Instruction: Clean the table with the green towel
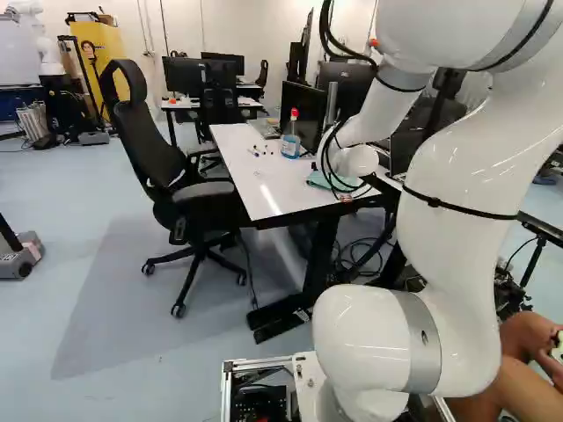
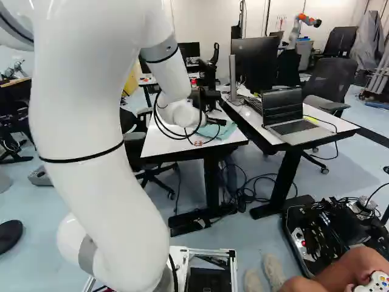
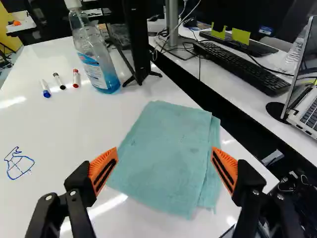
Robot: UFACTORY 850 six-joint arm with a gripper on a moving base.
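White tabletop (image 3: 74,129), glossy, runs through the middle of the left base view. On its near end, just right of that view's centre, lies the folded green towel (image 3: 163,148). Around it the gripper (image 3: 165,161) is spread wide, holding nothing. Picking up the cloth looks like the step in hand: lower gently, then close on a raised pinch of all the layers (the top one could easily slide off alone), without driving the tips into the hard surface. Afterwards, the blue ink drawing (image 3: 20,164) probably wants flat, even wiping. Farther along stand a spray bottle (image 3: 96,64) and a monitor (image 3: 137,39), with three whiteboard markers (image 3: 59,80) lying near the bottle; long strokes could knock these. Right of centre in the right base view, a laptop (image 2: 293,121) sits on the neighbouring desk (image 2: 334,125), beyond a gap.
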